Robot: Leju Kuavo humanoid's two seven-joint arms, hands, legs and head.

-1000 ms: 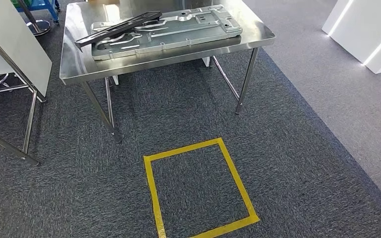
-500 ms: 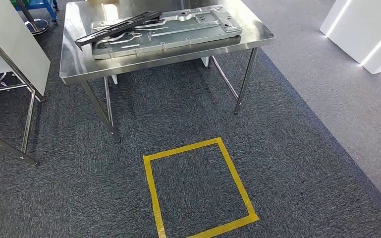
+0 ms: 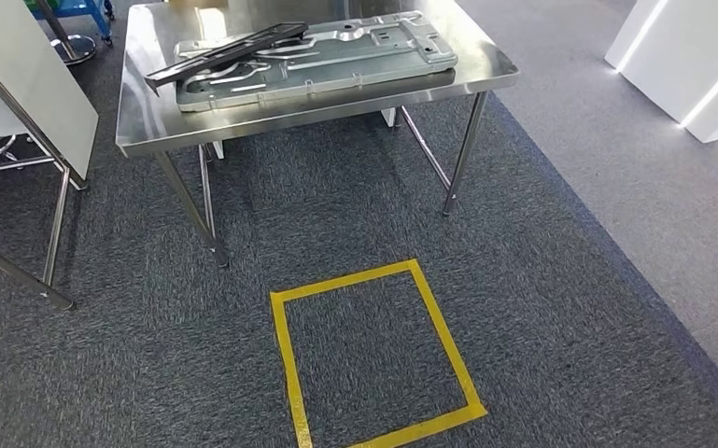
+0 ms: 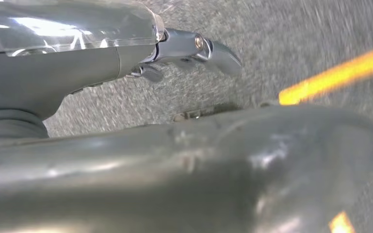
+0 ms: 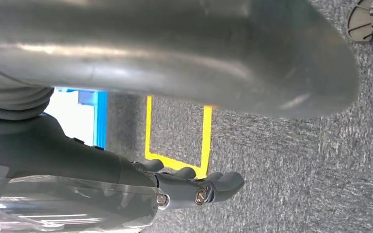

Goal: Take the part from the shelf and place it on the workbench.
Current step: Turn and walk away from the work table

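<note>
A long black frame part (image 3: 229, 49) lies slanted across a large silver stamped plate (image 3: 345, 54) on the steel workbench (image 3: 149, 126), straight ahead in the head view. My left hand (image 4: 102, 68) hangs over the grey carpet, its fingers (image 4: 208, 51) stretched out and holding nothing. On the other side my right hand (image 5: 126, 174) also hangs above the carpet with its fingers (image 5: 213, 187) loosely extended and nothing in them.
A yellow tape square (image 3: 285, 345) marks the carpet in front of the workbench. A white-panelled table on steel legs (image 3: 28, 93) stands at the left. White lit blocks (image 3: 691, 65) stand at the far right on lighter floor.
The whole picture has shifted slightly, so the camera moved a little. The parts on the workbench lie as before.
</note>
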